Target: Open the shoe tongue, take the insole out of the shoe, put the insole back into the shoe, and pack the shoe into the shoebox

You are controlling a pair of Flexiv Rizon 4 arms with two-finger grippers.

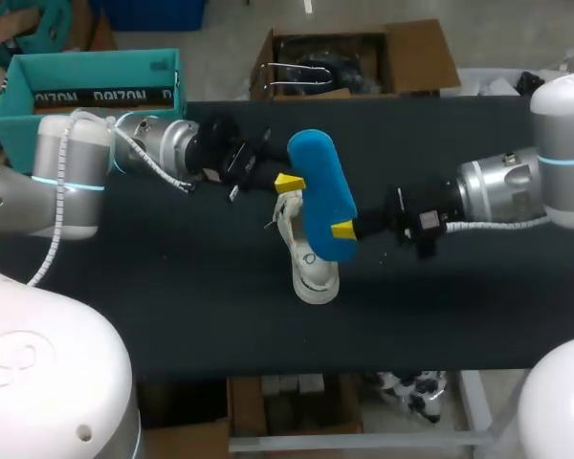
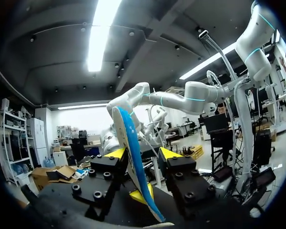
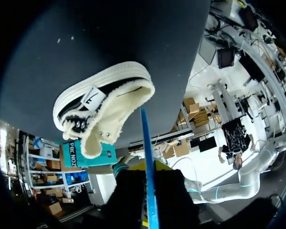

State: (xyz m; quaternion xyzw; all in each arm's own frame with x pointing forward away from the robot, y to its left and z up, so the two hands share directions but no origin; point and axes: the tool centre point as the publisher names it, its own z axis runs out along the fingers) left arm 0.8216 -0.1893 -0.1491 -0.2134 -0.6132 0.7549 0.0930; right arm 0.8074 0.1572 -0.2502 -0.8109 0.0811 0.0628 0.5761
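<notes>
The blue insole (image 1: 322, 191) is held up in the air over the middle of the table, above the white shoe (image 1: 311, 263). My right gripper (image 1: 344, 231) is shut on the insole's near end; in the right wrist view the insole (image 3: 147, 157) runs edge-on out from between its fingers (image 3: 150, 167), with the shoe (image 3: 102, 112) upright ahead. My left gripper (image 1: 291, 184) is at the insole's far side. In the left wrist view its fingers (image 2: 142, 153) stand apart, open, with the insole (image 2: 131, 143) loose between them. The teal shoebox (image 1: 86, 96) stands open at the far left.
The dark table (image 1: 172, 287) is bare in front of and to both sides of the shoe. The shoebox (image 3: 83, 152) shows beyond the shoe in the right wrist view. Both arms meet over the table's middle.
</notes>
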